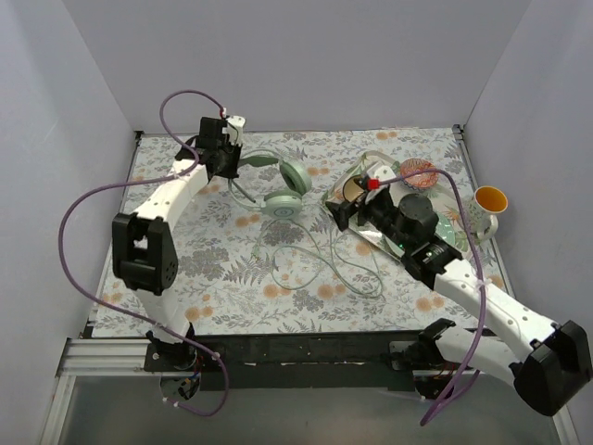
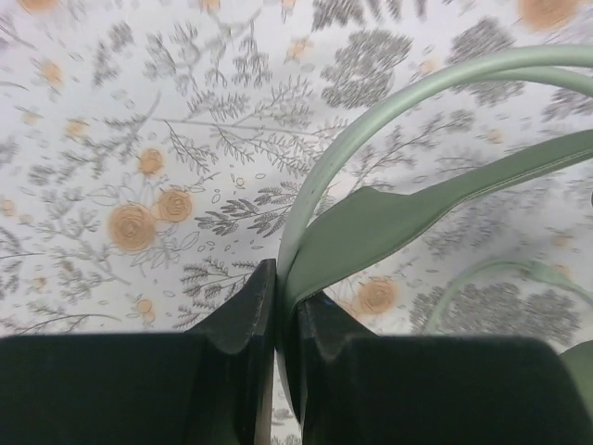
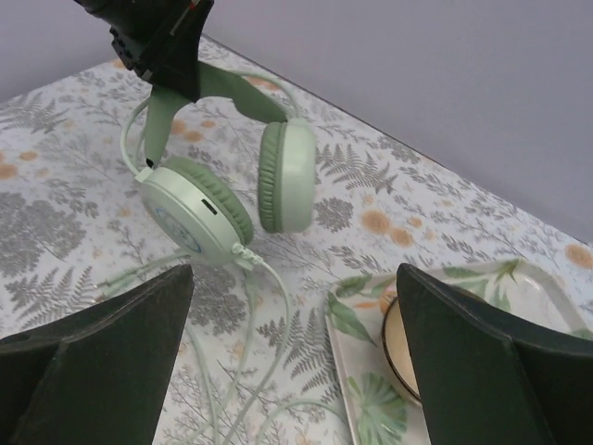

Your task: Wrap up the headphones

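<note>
The pale mint-green headphones (image 1: 283, 185) are held up over the back middle of the floral table, ear cups toward the right. Their thin pale cable (image 1: 320, 264) runs forward in loose loops. My left gripper (image 1: 225, 165) is shut on the padded headband (image 2: 389, 218), which shows pinched between its black fingers in the left wrist view. My right gripper (image 1: 341, 211) is open and empty, hovering just right of the ear cups, above the cable and a tray edge. The right wrist view shows both ear cups (image 3: 232, 190) and the cable (image 3: 269, 306) between its wide-open fingers.
A leaf-patterned tray (image 1: 435, 218) with a bowl (image 3: 412, 357) sits at the right, under my right arm. A white cup with a yellow inside (image 1: 488, 201) stands at the far right. Grey walls close in the table on three sides.
</note>
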`<move>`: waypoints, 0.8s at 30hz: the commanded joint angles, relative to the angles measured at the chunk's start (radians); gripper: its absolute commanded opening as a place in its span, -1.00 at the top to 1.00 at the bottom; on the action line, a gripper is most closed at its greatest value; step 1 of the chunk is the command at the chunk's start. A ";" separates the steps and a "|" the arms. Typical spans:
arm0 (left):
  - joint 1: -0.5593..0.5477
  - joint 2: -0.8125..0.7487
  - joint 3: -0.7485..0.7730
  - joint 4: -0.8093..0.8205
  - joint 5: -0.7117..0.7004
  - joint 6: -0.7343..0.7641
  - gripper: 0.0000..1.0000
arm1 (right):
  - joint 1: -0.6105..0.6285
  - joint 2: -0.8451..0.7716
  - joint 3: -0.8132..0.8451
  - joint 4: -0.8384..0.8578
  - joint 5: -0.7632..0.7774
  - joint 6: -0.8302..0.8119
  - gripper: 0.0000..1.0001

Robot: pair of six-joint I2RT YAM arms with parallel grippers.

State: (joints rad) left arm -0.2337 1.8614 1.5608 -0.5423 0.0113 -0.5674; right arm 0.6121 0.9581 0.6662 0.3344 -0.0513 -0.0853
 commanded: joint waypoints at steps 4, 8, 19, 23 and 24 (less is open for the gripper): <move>-0.049 -0.333 -0.097 0.032 0.001 -0.025 1.00 | 0.214 0.276 0.361 -0.067 0.203 -0.047 -0.97; -0.055 -0.404 -0.125 -0.002 -0.030 -0.028 1.00 | 0.250 0.396 0.466 -0.110 0.269 -0.051 -0.97; -0.056 -0.470 -0.151 -0.065 0.036 -0.054 1.00 | 0.256 0.544 0.516 -0.205 0.332 -0.048 -0.97; -0.055 -0.479 -0.156 -0.076 0.067 -0.057 1.00 | 0.256 0.590 0.536 -0.216 0.299 -0.067 -0.92; -0.056 -0.481 -0.153 -0.077 0.073 -0.058 1.00 | 0.256 0.597 0.538 -0.215 0.279 -0.068 -0.89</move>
State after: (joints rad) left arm -0.2852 1.4677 1.3960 -0.6418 -0.0082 -0.5724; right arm 0.8654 1.5276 1.1496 0.1242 0.2600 -0.1307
